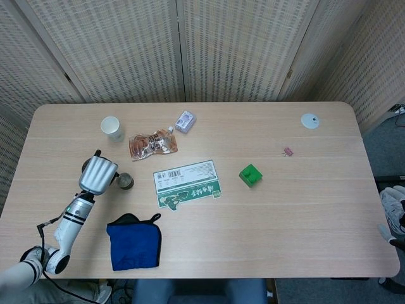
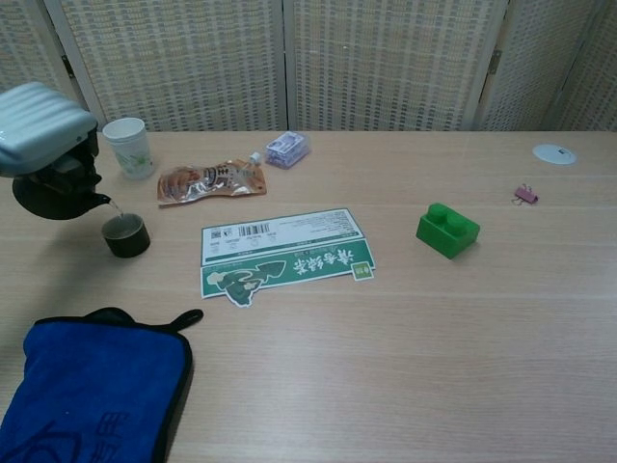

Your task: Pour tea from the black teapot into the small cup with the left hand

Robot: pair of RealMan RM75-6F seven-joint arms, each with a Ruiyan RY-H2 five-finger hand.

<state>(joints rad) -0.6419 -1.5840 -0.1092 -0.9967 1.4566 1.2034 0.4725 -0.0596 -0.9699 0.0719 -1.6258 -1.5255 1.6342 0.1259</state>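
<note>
At table's left edge: my left hand [image 2: 43, 130] gripping black teapot [image 2: 53, 193], tilted, spout over small cup [image 2: 125, 234]; blue cloth [image 2: 92, 386] near; right hand [image 1: 393, 209] off-table, grip indiscernible

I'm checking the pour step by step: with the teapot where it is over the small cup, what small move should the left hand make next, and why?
Probably hold the tilt a little longer. The left hand holds the teapot tipped with its spout just above the cup, and a thin stream seems to run into it. How full the cup is cannot be told, so level the pot soon.
</note>
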